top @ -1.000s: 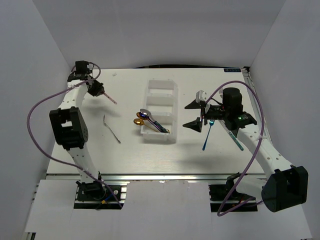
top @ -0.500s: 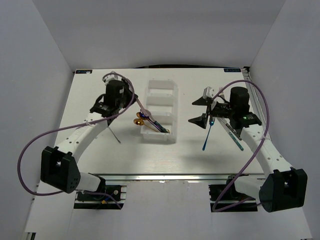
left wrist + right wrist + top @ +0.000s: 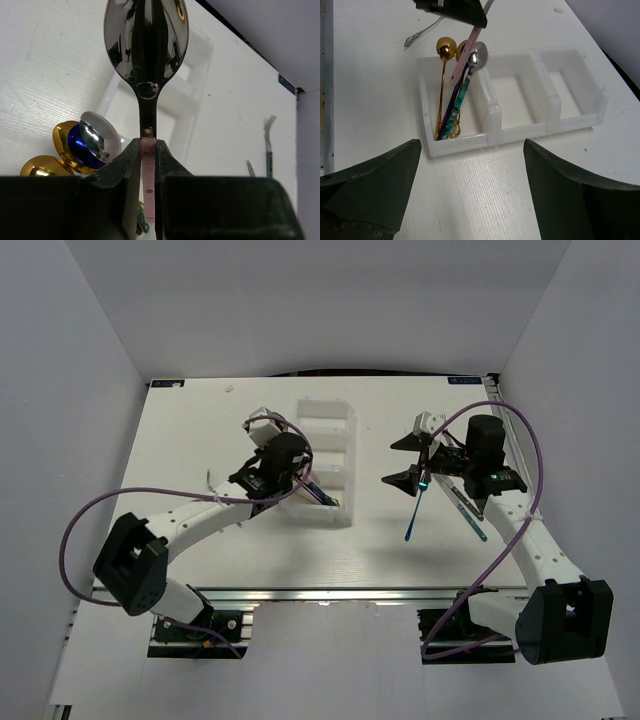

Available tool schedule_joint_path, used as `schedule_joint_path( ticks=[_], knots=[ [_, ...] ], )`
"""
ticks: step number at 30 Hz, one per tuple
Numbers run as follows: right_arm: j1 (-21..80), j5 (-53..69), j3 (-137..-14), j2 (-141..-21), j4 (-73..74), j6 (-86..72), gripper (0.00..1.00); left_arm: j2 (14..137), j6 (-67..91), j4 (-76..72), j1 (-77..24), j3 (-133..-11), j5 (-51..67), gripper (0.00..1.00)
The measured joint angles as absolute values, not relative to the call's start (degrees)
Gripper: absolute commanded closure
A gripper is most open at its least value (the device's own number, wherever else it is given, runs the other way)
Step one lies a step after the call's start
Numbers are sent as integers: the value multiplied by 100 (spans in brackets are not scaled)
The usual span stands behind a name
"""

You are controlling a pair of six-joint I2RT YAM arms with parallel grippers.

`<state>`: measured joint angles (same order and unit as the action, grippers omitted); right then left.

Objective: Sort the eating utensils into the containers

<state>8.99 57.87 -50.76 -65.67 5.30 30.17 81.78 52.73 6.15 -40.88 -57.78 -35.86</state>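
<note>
My left gripper [image 3: 148,146] is shut on the pink handle of a silver spoon [image 3: 146,45]. It holds the spoon tilted over the near end compartment of the white tray [image 3: 349,440], with the handle's end above the utensils lying there. That compartment holds gold spoons [image 3: 443,50], a blue one [image 3: 80,145] and a silver one [image 3: 97,135]. My right gripper [image 3: 408,460] hangs open and empty to the right of the tray [image 3: 545,127], its jaws wide apart.
A blue utensil [image 3: 416,510] and a teal-handled one [image 3: 468,510] lie on the table under the right arm. A silver fork [image 3: 422,32] lies left of the tray, partly behind the left arm. The tray's other compartments [image 3: 515,97] hold nothing.
The left arm has swung from the far left corner across to the tray, carrying the pink-handled spoon. The right gripper has drifted slightly back and stays open.
</note>
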Motion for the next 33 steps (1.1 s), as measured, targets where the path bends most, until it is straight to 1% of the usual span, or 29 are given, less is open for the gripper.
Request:
schedule_joint_path(
  ticks=[8,15,28,33],
  knots=[
    [862,5854,-5076,-6567,451,3015,11,9249,5282,423,-4722,-5883,-4897,100],
    [858,5892,-5076,-6571,451,3015,11,9800,5247,414,-5137,-6169,-5522,100],
    [858,5916,-5076,-6584,451,3015,11,9828,5489,449,-5492,-6187,-5791,100],
    [858,5931,-5076,-6617,451,3015,11,9828,5614,484,-5566,-6128,-5808,91]
  ],
)
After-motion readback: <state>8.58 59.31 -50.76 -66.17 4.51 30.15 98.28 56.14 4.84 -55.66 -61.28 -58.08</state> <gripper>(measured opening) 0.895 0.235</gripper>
